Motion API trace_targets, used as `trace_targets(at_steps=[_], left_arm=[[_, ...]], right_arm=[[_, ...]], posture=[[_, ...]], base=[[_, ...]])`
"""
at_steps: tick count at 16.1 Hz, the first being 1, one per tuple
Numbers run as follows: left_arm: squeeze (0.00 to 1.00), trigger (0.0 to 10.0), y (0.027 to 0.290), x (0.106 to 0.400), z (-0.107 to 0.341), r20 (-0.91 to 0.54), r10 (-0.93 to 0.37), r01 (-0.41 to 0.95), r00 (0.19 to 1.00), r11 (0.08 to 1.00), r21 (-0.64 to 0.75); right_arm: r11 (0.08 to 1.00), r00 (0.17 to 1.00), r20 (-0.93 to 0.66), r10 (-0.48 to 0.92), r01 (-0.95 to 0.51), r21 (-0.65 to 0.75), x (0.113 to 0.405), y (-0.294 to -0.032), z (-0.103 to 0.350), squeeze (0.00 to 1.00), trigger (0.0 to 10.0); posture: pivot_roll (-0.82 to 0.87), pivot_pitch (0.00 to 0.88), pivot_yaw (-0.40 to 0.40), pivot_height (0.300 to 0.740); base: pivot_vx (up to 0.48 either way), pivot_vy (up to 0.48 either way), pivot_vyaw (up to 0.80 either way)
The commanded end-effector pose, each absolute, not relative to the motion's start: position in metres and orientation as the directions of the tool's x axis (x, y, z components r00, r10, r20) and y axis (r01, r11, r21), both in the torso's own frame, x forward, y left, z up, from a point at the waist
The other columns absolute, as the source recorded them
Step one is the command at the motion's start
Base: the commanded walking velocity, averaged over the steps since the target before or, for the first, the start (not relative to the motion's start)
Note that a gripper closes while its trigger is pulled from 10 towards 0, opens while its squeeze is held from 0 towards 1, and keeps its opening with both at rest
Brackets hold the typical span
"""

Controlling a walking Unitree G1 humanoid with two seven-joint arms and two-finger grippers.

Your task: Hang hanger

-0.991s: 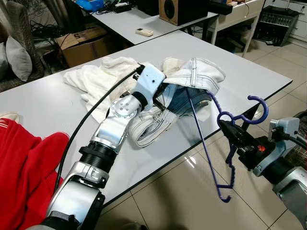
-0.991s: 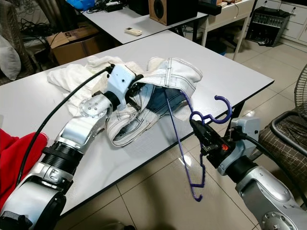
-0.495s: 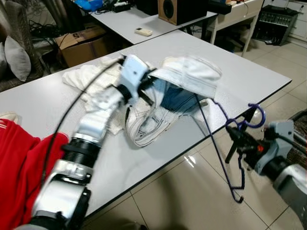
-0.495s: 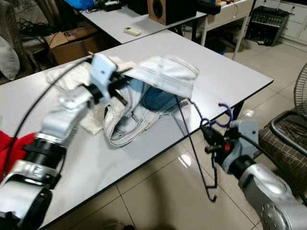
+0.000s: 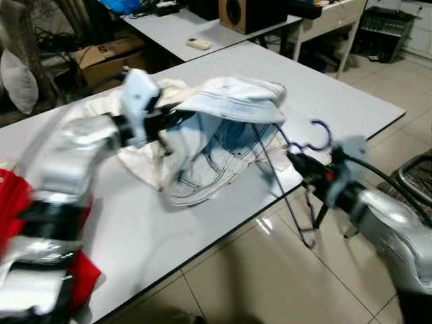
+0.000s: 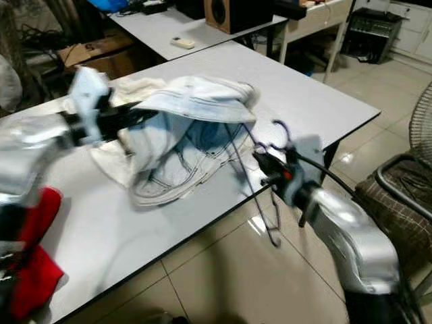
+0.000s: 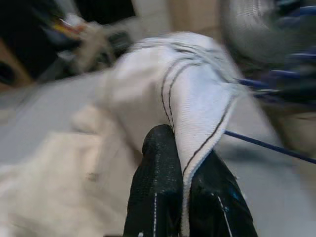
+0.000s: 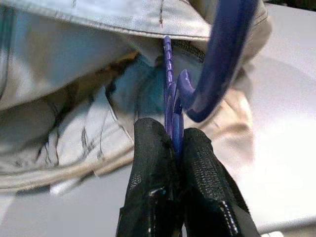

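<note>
While the left gripper [image 7: 185,192] pinches the jeans' [image 5: 223,115] stitched denim hem, the right gripper [image 8: 173,163] clamps the purple hanger [image 8: 222,59] at the table [image 5: 337,101] edge.

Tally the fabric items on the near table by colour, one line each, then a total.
Pale denim garment: 1
Cream-white cloth: 1
Red cloth: 1
Total: 3

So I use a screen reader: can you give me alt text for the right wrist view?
The right gripper is shut on the neck of a purple hanger, just under its hook. Ahead lie pale jeans held open on a grey table.
</note>
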State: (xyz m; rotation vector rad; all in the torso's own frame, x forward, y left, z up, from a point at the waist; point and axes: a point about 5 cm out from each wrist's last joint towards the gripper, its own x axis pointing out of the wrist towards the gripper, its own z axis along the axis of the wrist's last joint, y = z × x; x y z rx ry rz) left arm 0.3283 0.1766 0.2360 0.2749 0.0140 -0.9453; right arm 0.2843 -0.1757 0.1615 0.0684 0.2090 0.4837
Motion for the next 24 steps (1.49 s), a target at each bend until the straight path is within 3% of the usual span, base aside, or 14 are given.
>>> trace_targets(at_steps=[1,2,5,7,9,10,11,12,14,16,17,19,20,24], left_arm=[[0.0,0.0,0.178,0.321,0.245,-0.12,-0.833,0.836,0.54,0.513,0.196],[0.0,0.0,0.178,0.316,0.251,-0.114,-0.859,0.86,0.5,0.477,0.179],[0.0,0.0,0.159,0.312,0.318,0.222,-0.898,0.908,0.38,0.408,0.092],[0.0,0.0,0.151,0.311,0.338,0.328,-0.887,0.926,0.326,0.369,0.077],[0.0,0.0,0.145,0.31,0.365,0.463,-0.847,0.942,0.262,0.329,0.069],[0.0,0.0,0.145,0.309,0.382,0.539,-0.807,0.946,0.242,0.319,0.053],[0.0,0.0,0.148,0.31,0.396,0.606,-0.76,0.949,0.237,0.314,0.023],[0.0,0.0,0.15,0.311,0.401,0.619,-0.742,0.943,0.256,0.332,0.007],[0.0,0.0,0.147,0.317,0.393,0.555,-0.773,0.927,0.308,0.375,0.007],[0.0,0.0,0.135,0.328,0.358,0.385,-0.827,0.891,0.41,0.453,0.022],[0.0,0.0,0.128,0.336,0.326,0.233,-0.833,0.85,0.501,0.524,0.046],[0.0,0.0,0.12,0.347,0.286,0.057,-0.787,0.782,0.614,0.617,0.089],[0.0,0.0,0.115,0.349,0.266,-0.021,-0.768,0.763,0.64,0.632,0.138],[0.0,0.0,0.11,0.345,0.247,-0.102,-0.77,0.772,0.63,0.608,0.183]], right_arm=[[0.869,0.855,-0.156,0.495,-0.485,0.101,0.288,-0.17,0.166,0.0,10.0],[0.86,0.848,-0.146,0.509,-0.499,0.102,0.292,-0.166,0.168,0.0,10.0],[0.755,0.752,-0.088,0.653,-0.64,0.142,0.318,-0.115,0.178,0.0,10.0],[0.706,0.711,-0.042,0.702,-0.687,0.174,0.324,-0.092,0.186,0.0,10.0],[0.611,0.645,0.088,0.759,-0.753,0.245,0.328,-0.063,0.209,0.0,10.0],[0.521,0.588,0.221,0.778,-0.8,0.298,0.326,-0.053,0.23,0.0,10.0],[0.428,0.535,0.352,0.768,-0.838,0.338,0.323,-0.05,0.249,0.0,10.0],[0.397,0.525,0.406,0.748,-0.844,0.36,0.323,-0.055,0.255,0.0,10.0],[0.491,0.595,0.329,0.733,-0.798,0.35,0.329,-0.066,0.239,0.0,10.0],[0.647,0.7,0.141,0.7,-0.706,0.29,0.33,-0.083,0.202,0.0,10.0],[0.746,0.767,0.009,0.642,-0.626,0.227,0.325,-0.1,0.176,0.0,10.0],[0.799,0.817,-0.048,0.575,-0.547,0.251,0.311,-0.121,0.16,0.0,10.0],[0.819,0.834,-0.062,0.548,-0.52,0.243,0.302,-0.132,0.157,0.0,10.0],[0.856,0.856,-0.111,0.505,-0.48,0.194,0.285,-0.148,0.157,0.0,10.0]], posture=[[-0.04,0.0,0.099,0.74],[-0.04,0.0,0.099,0.74],[-0.02,0.0,0.09,0.74],[-0.02,0.0,0.095,0.74],[-0.02,0.0,0.104,0.74],[-0.02,0.0,0.107,0.74],[-0.02,0.0,0.108,0.74],[-0.02,0.0,0.112,0.74],[-0.02,0.0,0.113,0.74],[-0.02,0.0,0.119,0.74],[-0.02,0.0,0.121,0.74],[-0.02,0.0,0.119,0.74],[-0.02,0.0,0.119,0.74],[-0.03,0.0,0.123,0.74]], base=[[0.0,0.0,0.0],[0.0,0.0,0.0],[0.0,0.0,0.0],[0.0,0.0,0.0],[0.0,0.0,0.0],[0.0,0.0,0.0],[0.0,0.0,0.0],[0.0,0.0,0.0],[0.0,0.0,0.0],[0.0,0.0,0.0],[0.0,0.0,0.0],[0.0,0.0,0.0],[0.0,0.0,0.0],[0.0,0.0,0.0]])
